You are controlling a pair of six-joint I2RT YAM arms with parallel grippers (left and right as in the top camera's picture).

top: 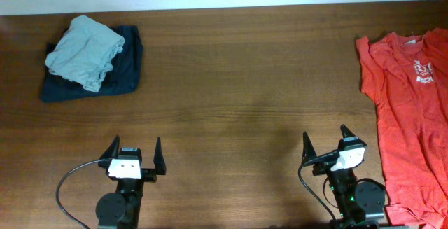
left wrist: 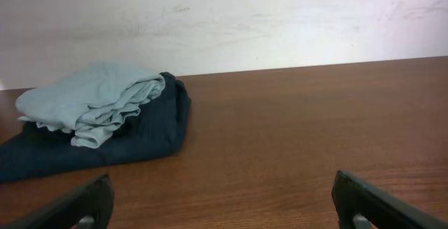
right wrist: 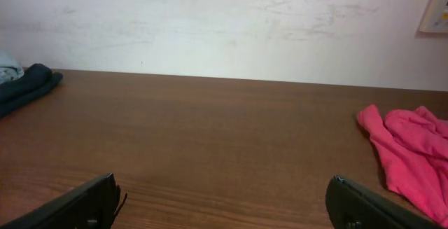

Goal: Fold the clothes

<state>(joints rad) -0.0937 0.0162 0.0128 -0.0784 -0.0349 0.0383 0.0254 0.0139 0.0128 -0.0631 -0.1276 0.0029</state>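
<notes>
A coral-red T-shirt (top: 409, 110) with a white chest logo lies spread out at the table's right edge, partly out of view; it also shows in the right wrist view (right wrist: 409, 152). My left gripper (top: 135, 148) is open and empty near the front edge at the left; its open jaws show in the left wrist view (left wrist: 224, 201). My right gripper (top: 325, 138) is open and empty near the front edge, just left of the shirt; its open jaws show in the right wrist view (right wrist: 220, 201).
A folded pile sits at the far left: a pale grey-green garment (top: 85, 50) on top of a dark navy one (top: 122, 75). It also shows in the left wrist view (left wrist: 98, 110). A white wall runs behind the wooden table (top: 231, 82).
</notes>
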